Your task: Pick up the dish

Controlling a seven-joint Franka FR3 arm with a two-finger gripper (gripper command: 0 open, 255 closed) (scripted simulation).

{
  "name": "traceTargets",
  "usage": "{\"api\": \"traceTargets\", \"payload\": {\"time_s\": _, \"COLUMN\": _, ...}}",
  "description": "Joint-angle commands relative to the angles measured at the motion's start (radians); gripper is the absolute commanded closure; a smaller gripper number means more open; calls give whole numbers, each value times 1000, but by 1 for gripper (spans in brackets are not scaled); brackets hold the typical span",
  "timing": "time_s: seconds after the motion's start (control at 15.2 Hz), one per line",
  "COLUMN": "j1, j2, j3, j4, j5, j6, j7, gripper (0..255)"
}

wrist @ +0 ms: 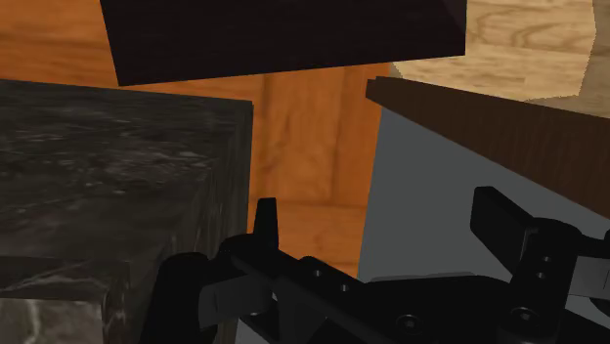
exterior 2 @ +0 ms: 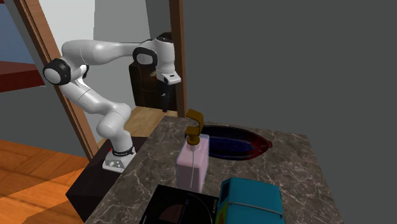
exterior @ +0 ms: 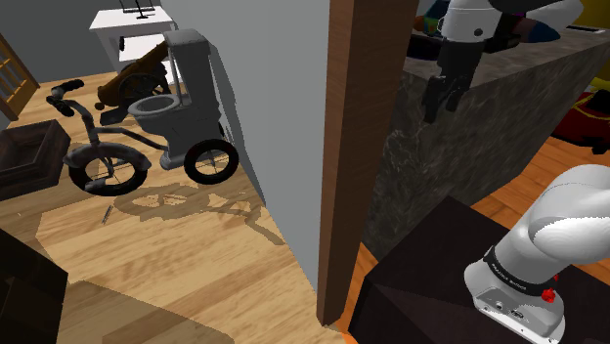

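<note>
The dish [exterior 2: 236,142] is a shallow oval one, dark blue inside with a red rim, lying on the dark marble counter [exterior 2: 299,172] near its far edge. My black gripper [exterior 2: 167,107] hangs past that far edge, beside the brown door post and short of the dish. In the shoulder view the gripper [exterior: 442,107] points down at the counter's end [exterior: 459,147]. In the wrist view the gripper [wrist: 381,210] is open, its fingers apart with nothing between them, and the counter's corner [wrist: 117,166] lies beside one finger above the wooden floor.
A pink soap dispenser [exterior 2: 193,160] with a bronze pump stands in front of the dish, with a teal box [exterior 2: 251,200] and a black flat object [exterior 2: 181,207] nearer the camera. A brown door post [exterior: 357,147] and grey wall stand close by the gripper. A tricycle [exterior: 137,147] and toilet [exterior: 181,93] stand beyond.
</note>
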Motion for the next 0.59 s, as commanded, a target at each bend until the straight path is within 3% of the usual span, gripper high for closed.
{"api": "traceTargets", "payload": {"time_s": 0.0, "j1": 0, "j2": 0, "j3": 0, "j4": 0, "j5": 0, "j6": 0, "j7": 0, "gripper": 0}}
{"api": "traceTargets", "payload": {"time_s": 0.53, "j1": -43, "j2": 237, "j3": -83, "j4": 215, "j5": -92, "j6": 48, "j7": -114, "gripper": 0}}
